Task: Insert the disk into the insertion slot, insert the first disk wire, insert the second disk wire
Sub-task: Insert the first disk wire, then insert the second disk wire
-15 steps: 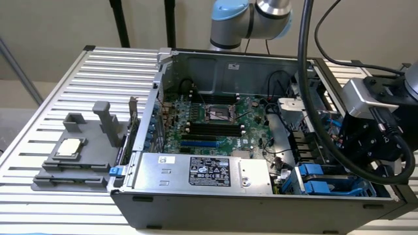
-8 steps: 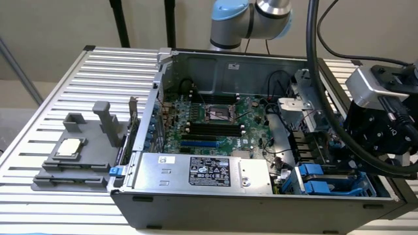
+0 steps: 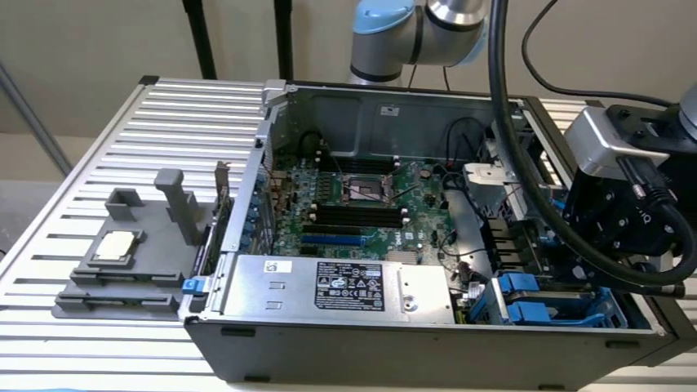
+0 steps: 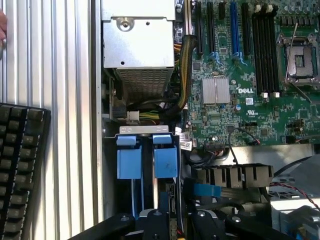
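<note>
The disk (image 4: 163, 197) stands edge-on in the insertion slot (image 4: 129, 162), a blue-grey cage with two bright blue latch tabs. Its silver edge and green board run down from the tab nearer the motherboard. My gripper (image 4: 156, 222) sits at the disk's outer end, its fingers (image 4: 150, 220) part open over that edge. In the exterior view my gripper's black head (image 3: 615, 233) hangs over the cage (image 3: 534, 304) at the case's front corner, on the view's right. The bay beside the disk holds only thin blue rails. Black connectors on wires (image 4: 232, 176) lie next to the cage.
The open computer case (image 3: 436, 343) lies on a slatted metal table (image 3: 130, 147). A silver box with a black label (image 3: 338, 286) fills the case's front. A grey fixture (image 3: 126, 261) stands at the exterior view's left. A black keyboard (image 4: 20, 165) and a fingertip (image 4: 2, 25) border the case.
</note>
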`<move>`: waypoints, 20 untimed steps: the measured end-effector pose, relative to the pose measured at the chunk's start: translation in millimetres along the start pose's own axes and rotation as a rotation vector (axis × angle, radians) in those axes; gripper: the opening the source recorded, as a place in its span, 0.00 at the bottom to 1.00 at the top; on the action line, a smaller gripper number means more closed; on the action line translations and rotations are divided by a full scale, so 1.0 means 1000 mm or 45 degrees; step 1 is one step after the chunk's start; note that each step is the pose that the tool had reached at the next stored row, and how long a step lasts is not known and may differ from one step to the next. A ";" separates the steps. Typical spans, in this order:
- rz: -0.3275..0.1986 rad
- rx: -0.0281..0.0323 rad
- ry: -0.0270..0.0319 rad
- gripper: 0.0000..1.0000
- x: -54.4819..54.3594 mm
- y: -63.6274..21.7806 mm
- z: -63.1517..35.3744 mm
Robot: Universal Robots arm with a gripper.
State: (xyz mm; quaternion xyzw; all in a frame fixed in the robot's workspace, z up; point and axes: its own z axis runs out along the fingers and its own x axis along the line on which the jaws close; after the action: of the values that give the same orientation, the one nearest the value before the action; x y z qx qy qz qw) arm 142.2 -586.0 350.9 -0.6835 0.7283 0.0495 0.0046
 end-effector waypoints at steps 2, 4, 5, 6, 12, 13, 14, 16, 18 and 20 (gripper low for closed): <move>0.000 0.0000 -0.0001 0.25 0.000 0.0000 0.0000; 0.000 0.0000 0.0000 0.25 0.000 0.0000 0.0000; 0.000 0.0000 -0.0001 0.25 0.000 0.0000 0.0000; 0.000 0.0000 0.0000 0.25 0.000 0.0000 0.0000; 0.000 0.0000 0.0000 0.25 0.000 0.0000 0.0000; 0.000 -0.0001 -0.0001 0.25 0.000 0.0000 0.0000; 0.000 0.0000 0.0001 0.25 0.000 0.0000 -0.0001; 0.001 -0.0057 0.0006 0.25 -0.001 -0.0009 -0.0061; 0.001 -0.0073 0.0005 0.25 -0.001 -0.0014 -0.0151; 0.001 -0.0082 0.0006 0.25 -0.002 -0.0016 -0.0242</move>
State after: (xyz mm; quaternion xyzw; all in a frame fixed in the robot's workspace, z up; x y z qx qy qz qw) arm 145.5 -585.9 375.0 -0.6833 0.7283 0.0516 0.0022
